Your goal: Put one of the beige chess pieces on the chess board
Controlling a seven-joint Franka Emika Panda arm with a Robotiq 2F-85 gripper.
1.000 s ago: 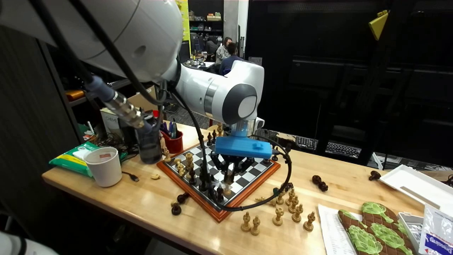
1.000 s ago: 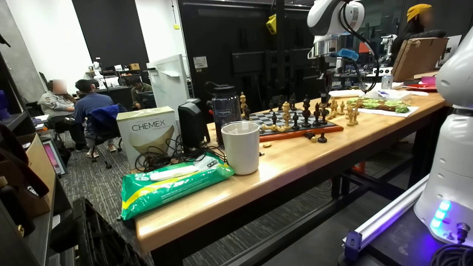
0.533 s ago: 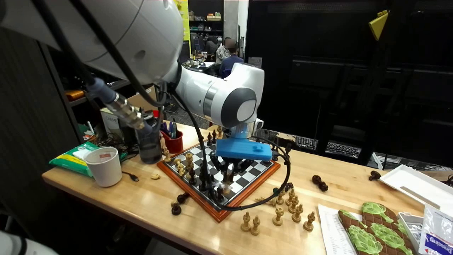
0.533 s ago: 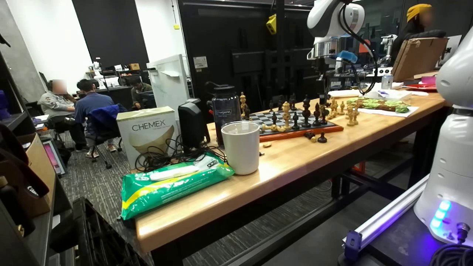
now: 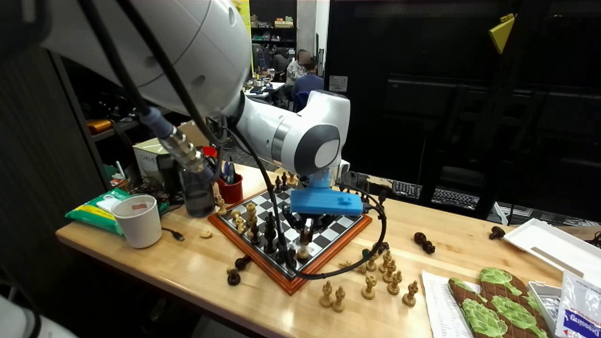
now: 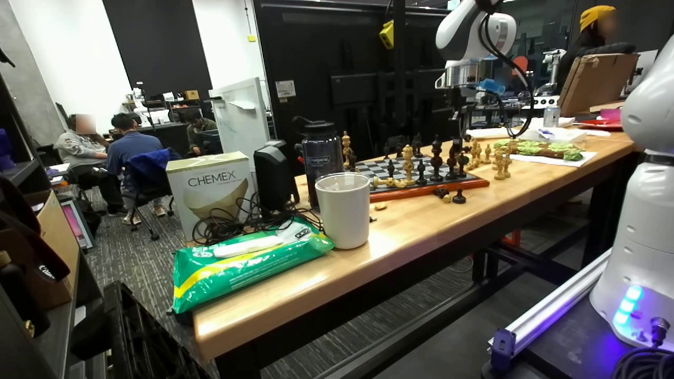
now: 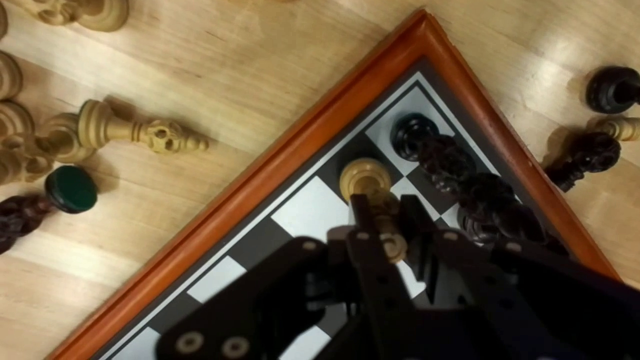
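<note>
The chess board (image 5: 335, 250) with its reddish-brown frame (image 7: 305, 127) lies on the wooden table. My gripper (image 7: 386, 200) is over the board near a corner, its narrow jaws shut on an upright beige chess piece (image 7: 365, 176). That piece's base is over a black square by the board's edge; I cannot tell if it fully rests there. It shows below the fingers in an exterior view (image 5: 303, 254). Several beige chess pieces (image 5: 368, 287) stand on the table beside the board; one (image 7: 165, 136) lies down. Another beige piece (image 6: 407, 164) stands on the board.
Dark chessmen (image 7: 447, 165) stand close beside the held piece along the board's edge. More dark pieces (image 5: 425, 242) lie on the table. A white cup (image 5: 138, 223), dark bottle (image 5: 197, 195) and red pen holder (image 5: 231, 188) stand beyond. A black cable (image 5: 385, 230) loops from the wrist.
The arm and gripper have come down a little toward the board and shifted slightly to the right in an exterior view. The chessmen on the table have not moved.
</note>
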